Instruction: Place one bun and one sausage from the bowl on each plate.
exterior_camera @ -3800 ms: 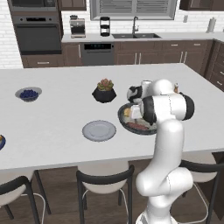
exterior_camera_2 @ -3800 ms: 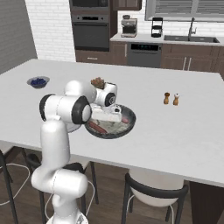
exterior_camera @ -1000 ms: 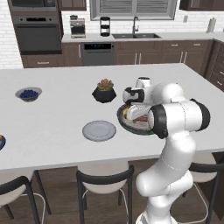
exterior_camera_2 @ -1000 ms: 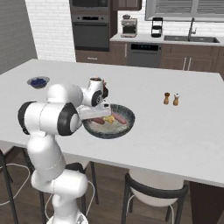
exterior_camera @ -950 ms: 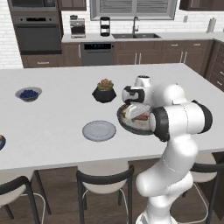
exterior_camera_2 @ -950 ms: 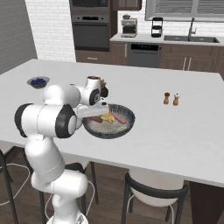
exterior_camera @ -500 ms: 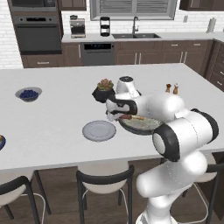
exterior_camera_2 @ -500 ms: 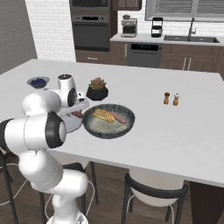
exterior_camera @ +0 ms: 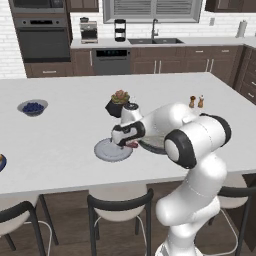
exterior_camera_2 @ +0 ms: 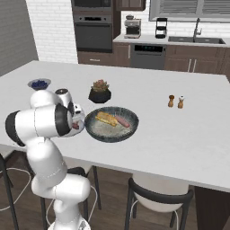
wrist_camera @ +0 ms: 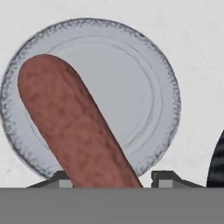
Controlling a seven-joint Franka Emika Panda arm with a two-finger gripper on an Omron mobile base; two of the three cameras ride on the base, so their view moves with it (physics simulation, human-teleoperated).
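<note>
Left base view: the gripper (exterior_camera: pixel 129 144) hangs over the light plate (exterior_camera: pixel 107 152), beside the bowl (exterior_camera: pixel 154 146). Right base view: a bun (exterior_camera_2: pixel 107 118) and a sausage (exterior_camera_2: pixel 121 121) lie in the bowl. Hand view: the jaws clamp a second sausage (wrist_camera: pixel 74 128) above the plate.

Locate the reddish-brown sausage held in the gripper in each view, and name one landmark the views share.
Left base view: reddish-brown sausage at centre, at the right edge of the light grey plate.
Right base view: left of centre, beside the white arm.
Hand view: lower left, large.
Shared landmark: the light grey plate.
</note>
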